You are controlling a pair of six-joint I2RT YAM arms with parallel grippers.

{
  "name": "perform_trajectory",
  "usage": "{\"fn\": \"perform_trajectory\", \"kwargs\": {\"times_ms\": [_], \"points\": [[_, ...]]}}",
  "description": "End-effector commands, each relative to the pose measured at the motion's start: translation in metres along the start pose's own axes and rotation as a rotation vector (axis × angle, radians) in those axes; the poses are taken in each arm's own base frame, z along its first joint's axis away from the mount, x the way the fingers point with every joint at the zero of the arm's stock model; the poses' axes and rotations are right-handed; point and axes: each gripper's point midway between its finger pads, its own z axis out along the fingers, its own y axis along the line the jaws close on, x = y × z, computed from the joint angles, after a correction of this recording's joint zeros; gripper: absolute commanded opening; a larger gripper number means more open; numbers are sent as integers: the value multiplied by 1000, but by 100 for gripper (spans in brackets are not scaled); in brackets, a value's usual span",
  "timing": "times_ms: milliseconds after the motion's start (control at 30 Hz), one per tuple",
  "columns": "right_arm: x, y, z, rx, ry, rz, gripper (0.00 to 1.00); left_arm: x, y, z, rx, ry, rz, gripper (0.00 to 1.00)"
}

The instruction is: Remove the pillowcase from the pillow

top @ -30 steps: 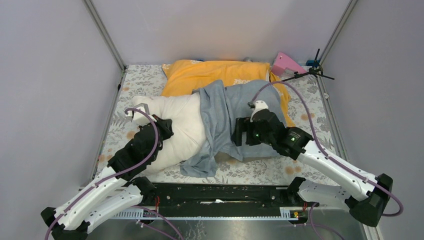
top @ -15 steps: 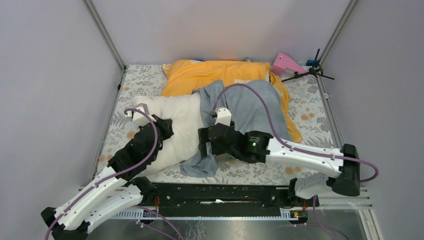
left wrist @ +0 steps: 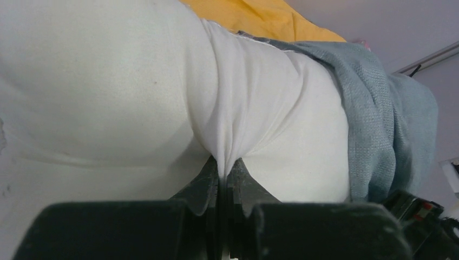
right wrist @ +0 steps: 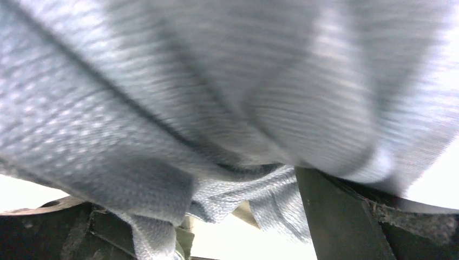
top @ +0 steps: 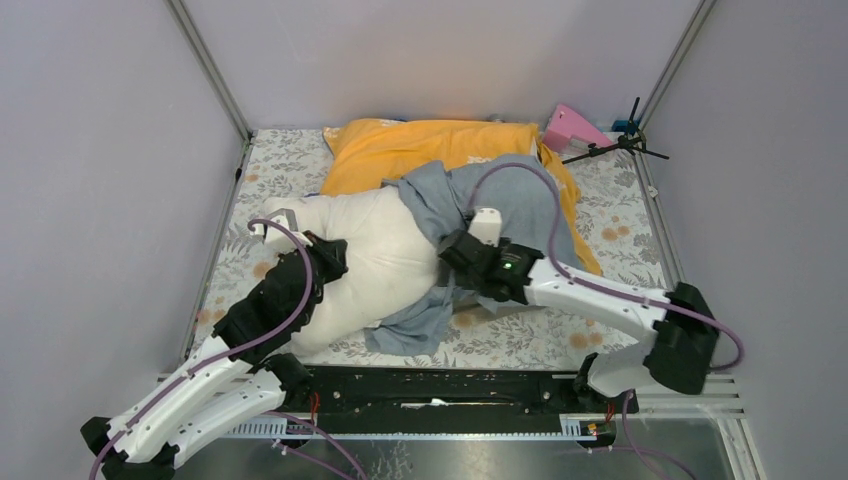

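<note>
**Top view.** The pillow (top: pixel 375 260) is lying on the table (top: pixel 620 230) with its left end showing bare and white. The left gripper (top: pixel 320 255) is sitting on the pillow's near-left flank. The right gripper (top: pixel 455 265) is working at the pillow's right side, where the pillowcase (top: pixel 520 200) is bunching. An orange pillow (top: pixel 430 145) is lying just behind the pillow.

**Left wrist view.** The jaws are pressing together and pinching a ridge of the pillow's white cover. Judgement: this grip is anchoring the pillow so that it does not follow the case.

**Right wrist view.** Grey-blue fabric is filling the frame and gathering between the fingers (right wrist: pixel 335 216). With the blur, I cannot tell whether they are clamping it.

**Container.** The pillowcase is enclosing only the pillow's right end, and its loose hem is trailing off the pillow's near edge. Judgement: removal is partly done.
</note>
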Motion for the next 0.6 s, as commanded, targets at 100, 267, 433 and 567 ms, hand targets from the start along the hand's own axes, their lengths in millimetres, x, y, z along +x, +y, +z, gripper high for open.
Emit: {"fn": "perform_trajectory", "kwargs": {"times_ms": [100, 267, 433, 567], "points": [[-22, -165, -6, 367, -75, 33, 96, -60, 5, -13, -32, -223, -80, 0], [-22, -193, -2, 360, -50, 143, 93, -61, 7, -13, -39, -228, -79, 0], [-24, -171, 7, 248, -14, 153, 77, -62, 8, -14, -46, -227, -68, 0], [-35, -160, 3, 179, -37, 124, 49, -64, 8, -13, -54, -233, -53, 0]]}}
